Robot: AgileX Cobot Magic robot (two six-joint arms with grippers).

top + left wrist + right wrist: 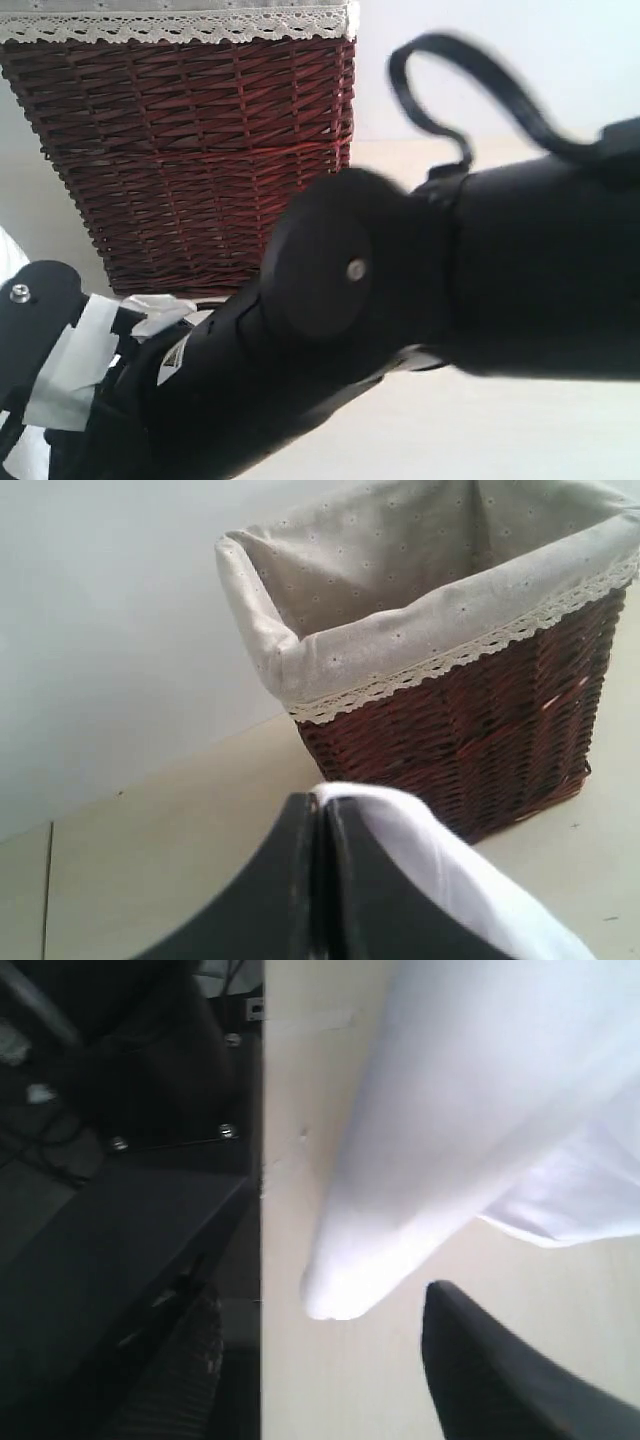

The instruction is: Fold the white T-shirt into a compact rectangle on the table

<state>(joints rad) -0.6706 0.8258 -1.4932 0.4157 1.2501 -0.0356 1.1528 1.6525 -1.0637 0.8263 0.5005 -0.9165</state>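
Right gripper (320,1345) stands wide, clear of the white T-shirt (450,1110) fold hanging above the surface (330,1395); left gripper (322,815) is pinched shut, seemingly on its cloth; lay that edge squarely, short of the basket (470,730) beyond.

Soft, even light fills all three views and shadows are faint. In the exterior view the bulky black robot arm (420,290) across the lower right is badly out of focus and featureless, while the dark red-brown wicker basket (200,160) at upper left is sharp. The black left end effector (320,810) blurs at the bottom edge of its wrist view. The white cotton T-shirt (450,1110) glares, washed out, at upper right of the right wrist view, whose left half is murky.
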